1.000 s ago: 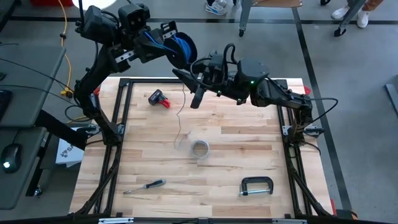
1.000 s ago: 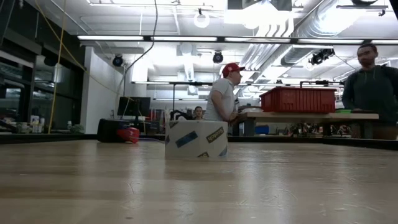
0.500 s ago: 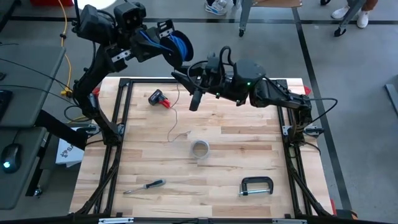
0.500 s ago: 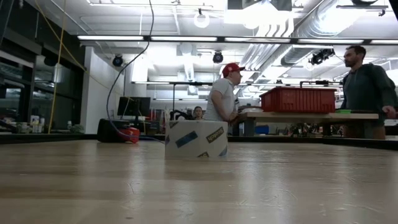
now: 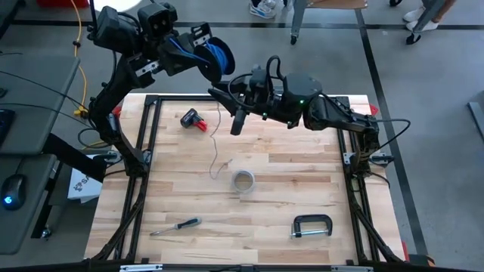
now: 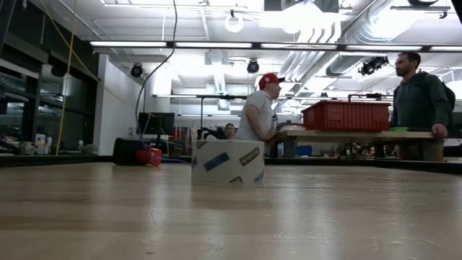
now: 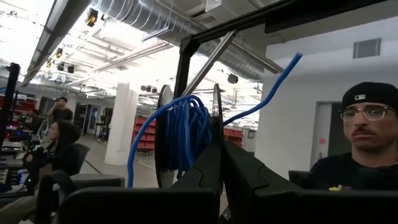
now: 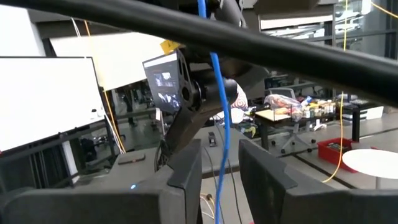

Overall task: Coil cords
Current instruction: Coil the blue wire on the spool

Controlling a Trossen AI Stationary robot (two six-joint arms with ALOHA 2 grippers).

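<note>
Left gripper point(image 5: 198, 47), raised above table's far left corner, clamped shut on blue cord coil point(image 5: 219, 54). Right gripper point(image 5: 224, 104) beside it, fingers partly apart, blue cord strand point(image 8: 219, 124) running between them; grip unclear. Hanging tail point(image 5: 217, 147) swings back toward tape roll point(image 5: 243, 180) versus half-second earlier; winding likely continuing.

The surface point(image 5: 302, 189) lies mostly bare between a tape roll point(image 5: 243, 180) at the middle, a red-and-black tool point(image 5: 194, 120) at the far left, a screwdriver point(image 5: 176, 225) and a clamp point(image 5: 311, 226) near the front. A thin cord point(image 5: 218, 147) dangles over the far middle, below both raised arms.
</note>
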